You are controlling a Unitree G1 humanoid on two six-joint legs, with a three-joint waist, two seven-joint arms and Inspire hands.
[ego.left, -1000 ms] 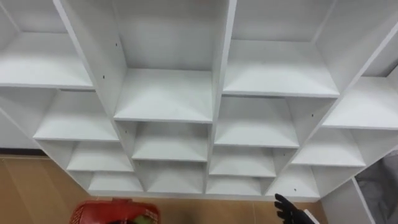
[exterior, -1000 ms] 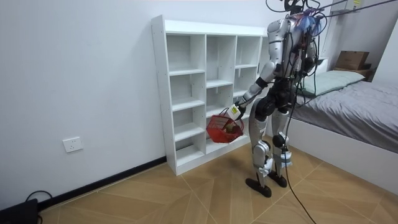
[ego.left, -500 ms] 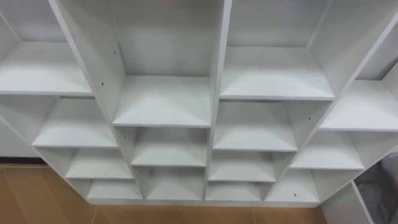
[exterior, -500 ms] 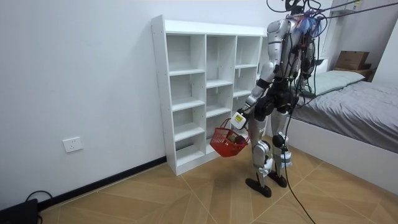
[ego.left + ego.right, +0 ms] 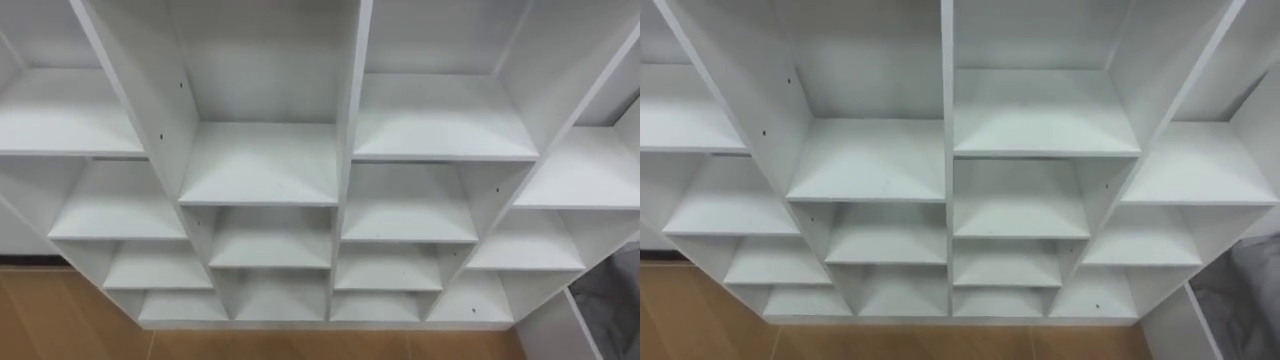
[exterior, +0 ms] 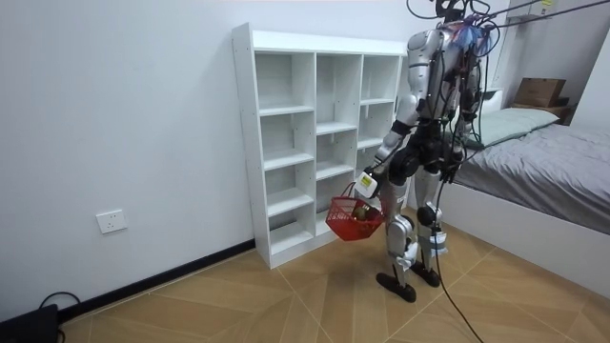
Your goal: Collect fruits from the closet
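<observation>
The fruits (image 6: 360, 213) lie in the red basket (image 6: 353, 223), which hangs just below the left robot hand (image 6: 366, 183), its fingers hooked round the handle. Ahead of that robot hand, every compartment of the white closet (image 5: 258, 160) looks bare, so collecting seems done. Best to carry the basket level, clear of the shelf edges.

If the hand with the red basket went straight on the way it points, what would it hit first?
The left hand points down and forward: past its basket, probably the bottom compartments of the white shelf, or the floor before them; depth is unclear.
</observation>
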